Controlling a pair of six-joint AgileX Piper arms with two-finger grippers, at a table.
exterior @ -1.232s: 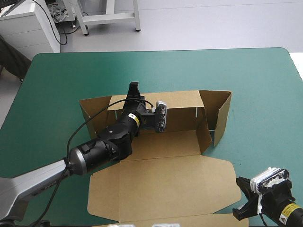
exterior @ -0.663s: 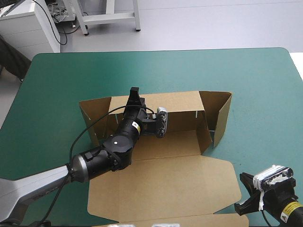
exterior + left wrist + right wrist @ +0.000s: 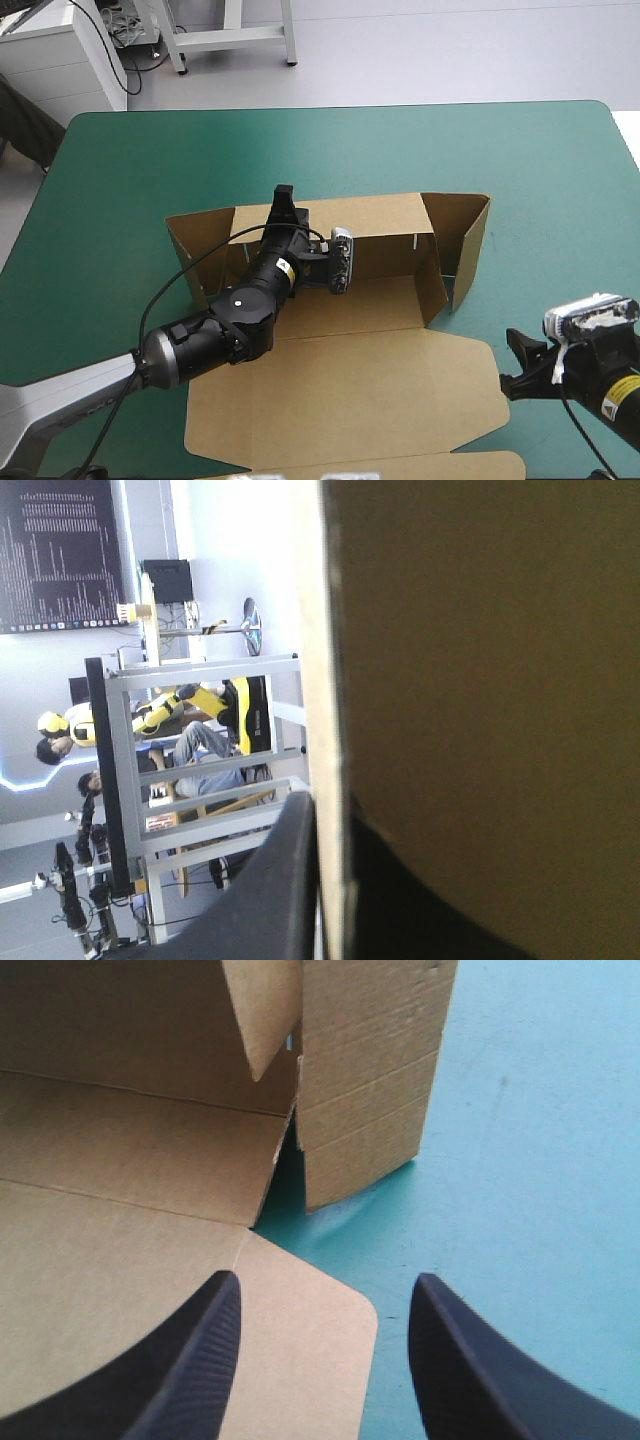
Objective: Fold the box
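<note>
Box (image 3: 350, 300) of brown board sits near the middle of the teal-green worktop (image 3: 120, 200), open like a tray. On its left, the side wall (image 3: 195, 242) stands but leans outward. The left arm reaches in over the tray floor, and the left hand (image 3: 284, 196) is at the top edge of the back wall (image 3: 380, 215), toward that wall's left end. In its wrist view the hand (image 3: 325, 815) is clamped on the board (image 3: 480, 680): one black finger (image 3: 285, 880) lies against the outer face and the other is pressed to the inner face, with the sheet's edge between them.

Nearer the robot, the lid (image 3: 340, 395) lies flat on the worktop, joined to the tray's front. On the right, the side wall (image 3: 462, 235) stands upright, with a shorter inner flap (image 3: 430, 275) beside it.

The right hand (image 3: 512, 362) hovers just off the lid's right corner, over bare cover. Its fingers are spread wide with nothing between them, and in its wrist view the hand (image 3: 325, 1285) faces the lid's rounded corner (image 3: 340, 1320) and the right side wall (image 3: 370, 1090) beyond.
</note>
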